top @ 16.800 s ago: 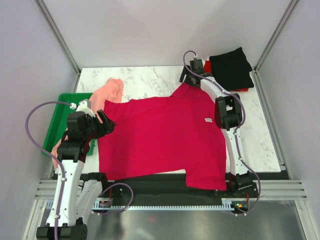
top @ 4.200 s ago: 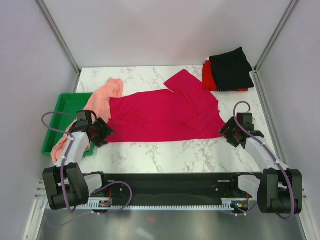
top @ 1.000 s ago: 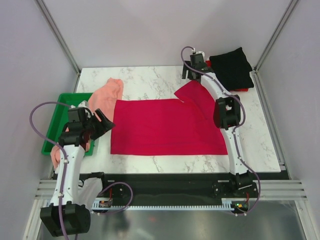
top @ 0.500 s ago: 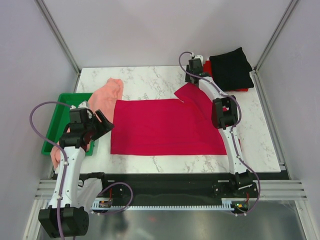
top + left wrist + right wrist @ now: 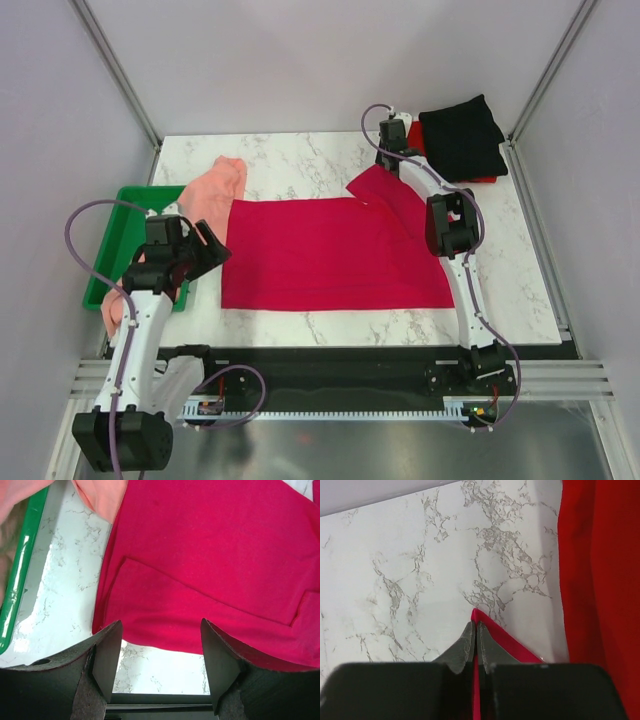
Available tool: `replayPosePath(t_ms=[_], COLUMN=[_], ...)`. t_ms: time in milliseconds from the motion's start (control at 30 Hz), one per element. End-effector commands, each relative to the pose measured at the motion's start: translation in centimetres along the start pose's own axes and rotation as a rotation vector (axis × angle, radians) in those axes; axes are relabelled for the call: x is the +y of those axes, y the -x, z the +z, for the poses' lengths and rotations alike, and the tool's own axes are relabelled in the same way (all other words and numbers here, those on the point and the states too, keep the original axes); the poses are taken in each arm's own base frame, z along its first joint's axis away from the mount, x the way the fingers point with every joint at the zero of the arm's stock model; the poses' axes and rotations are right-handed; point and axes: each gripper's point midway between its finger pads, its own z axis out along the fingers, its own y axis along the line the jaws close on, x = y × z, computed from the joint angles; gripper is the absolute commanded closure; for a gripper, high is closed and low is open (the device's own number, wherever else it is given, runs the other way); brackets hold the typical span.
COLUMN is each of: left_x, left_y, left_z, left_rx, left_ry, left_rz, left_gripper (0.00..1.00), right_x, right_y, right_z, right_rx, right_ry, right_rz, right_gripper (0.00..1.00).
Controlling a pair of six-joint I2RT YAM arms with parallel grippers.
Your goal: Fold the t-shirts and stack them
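The crimson t-shirt (image 5: 330, 255) (image 5: 210, 555) lies flat on the marble, folded into a wide band, with one sleeve (image 5: 385, 190) sticking out toward the back right. My right gripper (image 5: 384, 158) (image 5: 475, 630) is shut on the far corner of that sleeve (image 5: 510, 642), low over the table. My left gripper (image 5: 214, 248) (image 5: 160, 630) hovers open above the shirt's near left corner, holding nothing. The salmon-pink t-shirt (image 5: 215, 190) (image 5: 100, 495) lies crumpled at the left. The black t-shirt (image 5: 462, 135) rests folded on the bright red t-shirt (image 5: 414, 143) (image 5: 600, 580) at the back right.
A green tray (image 5: 120, 225) (image 5: 25, 565) sits at the table's left edge, with the salmon-pink cloth draped over it. Grey walls and metal frame posts enclose the back and sides. The black rail of the arm bases runs along the near edge.
My right gripper has gone from open to shut on the sleeve corner and moved a little. The left arm has shifted slightly; its jaws stay open.
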Motion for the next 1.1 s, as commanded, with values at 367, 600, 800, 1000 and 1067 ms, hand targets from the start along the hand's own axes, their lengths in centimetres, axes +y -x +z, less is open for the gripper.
replayPosePath(t_ms=[367,600,800,1000,1067], left_x=[-2.8,-4.6,-3.9,-3.8,-3.6], left_y=[6.9,13.3,14.6,15.0,15.0], left_z=[7.5,16.6,23.9,26.9,27.2], left_rx=[-0.040,-0.062,-0.014,0.010,0.012], left_ry=[0.118,0.223,0.281,0.286,0.296], left_rz=[0.052,0.039,0.083,0.093,0.094], left_gripper=[0.41,0.48,0.51,0.54,0.55], right_x=[0.6,1.6,1.6,1.8,1.9], right_y=[-1.5,-2.6,-2.6,-2.5,-2.5], right_z=[-3.8,-3.4,-3.2,-3.0,-2.9], right_rx=[0.009,0.034,0.039,0.044,0.047], right_ry=[0.084,0.139,0.155,0.179,0.184], right_rz=[0.115,0.133,0.156,0.190,0.194], right_gripper=[1.00,1.00,1.00,1.00,1.00])
